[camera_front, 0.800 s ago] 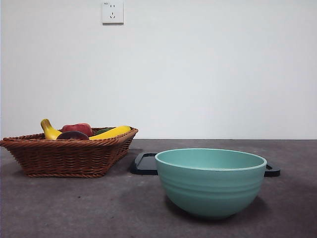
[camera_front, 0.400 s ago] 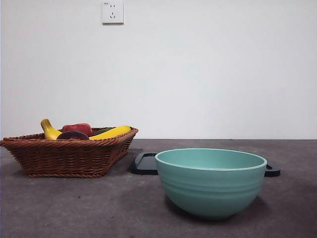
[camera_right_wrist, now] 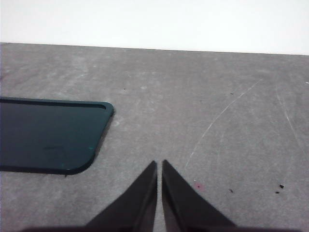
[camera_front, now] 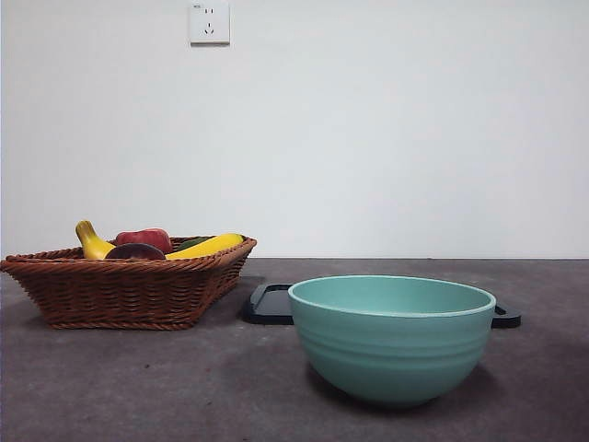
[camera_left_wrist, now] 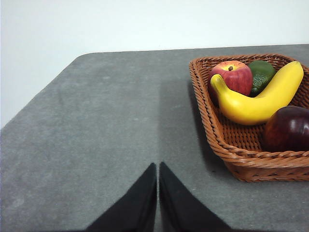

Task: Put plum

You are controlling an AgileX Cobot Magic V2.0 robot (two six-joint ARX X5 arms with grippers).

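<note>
Here the plum [camera_left_wrist: 288,128] lies in the basket [camera_left_wrist: 231,150], both claws [camera_left_wrist: 158,166] [camera_right_wrist: 159,164] pinched together, empty.

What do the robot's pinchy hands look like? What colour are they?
Both are plain black. The left gripper and the right gripper each have two smooth jaws that narrow to a sharp point, like a beak. No cables or markings show, and the arms themselves are out of view.

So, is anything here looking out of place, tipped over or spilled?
Nothing stands out. The plum, apple and banana lie inside the wicker basket, the teal bowl stands upright, and the dark tray lies flat. Both grippers are shut and hold nothing.
</note>
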